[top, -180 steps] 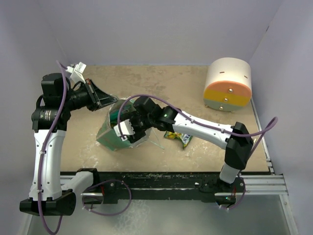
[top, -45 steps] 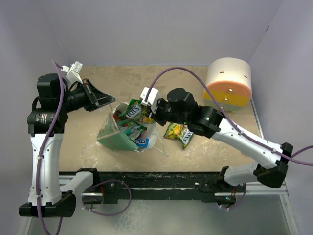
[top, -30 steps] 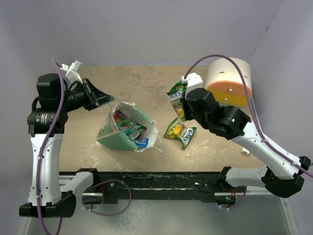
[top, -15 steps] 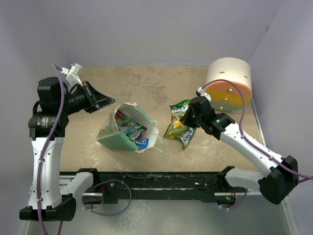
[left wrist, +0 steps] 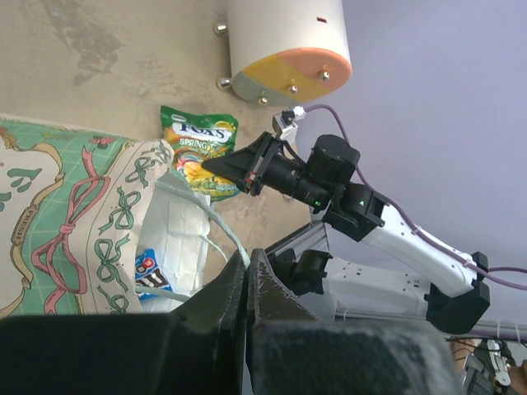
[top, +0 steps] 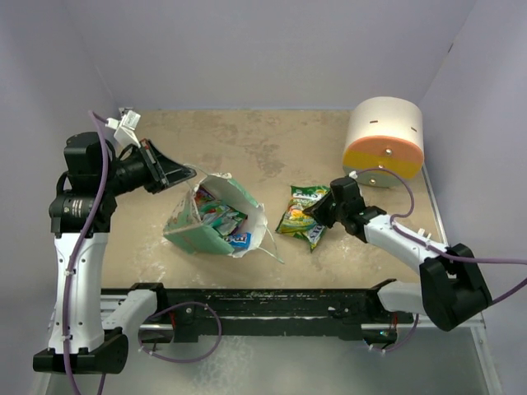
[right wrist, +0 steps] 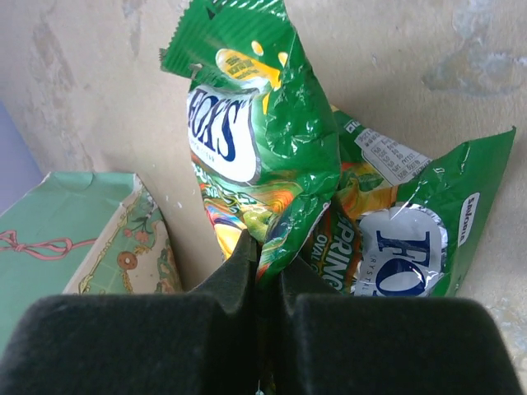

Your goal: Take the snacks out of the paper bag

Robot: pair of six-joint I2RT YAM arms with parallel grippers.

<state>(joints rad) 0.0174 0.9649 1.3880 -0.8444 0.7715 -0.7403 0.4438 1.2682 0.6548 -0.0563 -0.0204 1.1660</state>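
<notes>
Green packet (right wrist: 247, 140) is lying pinched in the closed right gripper (right wrist: 262, 251); the paper bag (top: 191, 234) is gaping to its left; the left gripper (left wrist: 247, 267) is clamping the string handle (left wrist: 210, 220).

You're working in a robot test cell, a lab bench rather than a home or shop. Plain lilac walls (top: 272, 49) box in the small mottled beige table (top: 247, 140) beyond and to either side of your right claw (top: 313, 211). Behind it, at the near edge, a black metal rail (top: 272, 301) carries both bases. By your left claw (top: 190, 173), purple cables (top: 105, 160) trail along the white arms (top: 76, 263).
</notes>
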